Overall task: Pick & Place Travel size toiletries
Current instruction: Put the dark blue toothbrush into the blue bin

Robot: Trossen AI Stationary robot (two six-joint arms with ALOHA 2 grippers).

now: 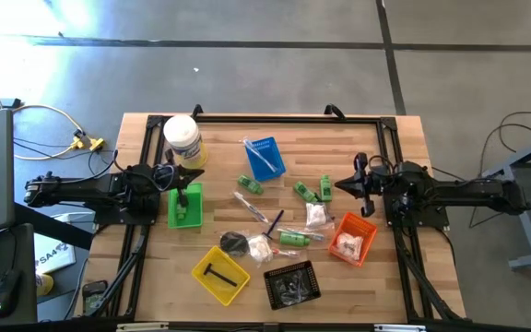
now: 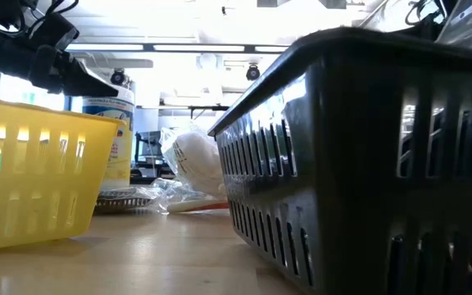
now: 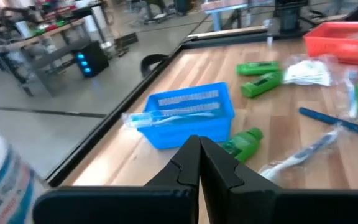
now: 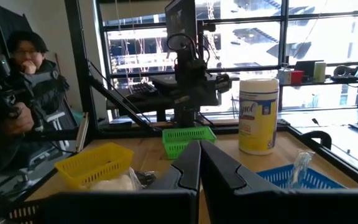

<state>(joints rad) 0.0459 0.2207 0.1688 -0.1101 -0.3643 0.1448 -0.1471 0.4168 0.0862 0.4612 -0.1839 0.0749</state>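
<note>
Trays on the worktop (image 1: 404, 277): 5 — 1 green tray (image 1: 185, 206), 1 blue tray (image 1: 265, 157), 1 orange tray (image 1: 353, 238), 1 yellow tray (image 1: 220, 274), 1 black tray (image 1: 292, 282). White tub (image 1: 182, 140): 1. Green bottles lying loose: at least 4, e.g. (image 1: 251, 184). Blue-handled toothbrush (image 1: 274, 221): 1 clear. Arms: 2. Person (image 4: 23, 93) beyond the worktop: 1.

**Much is covered, cut or unclear**

In the low view the black tray (image 2: 367, 164) fills the right side, is cut by the picture's edge and hides the surface behind it. The yellow tray (image 2: 35, 172) is cut at the left edge. From above, the contents of the orange tray (image 1: 354, 238) are too small to tell. In the left wrist view the white tub (image 3: 2, 180) is blurred and cut off.
</note>
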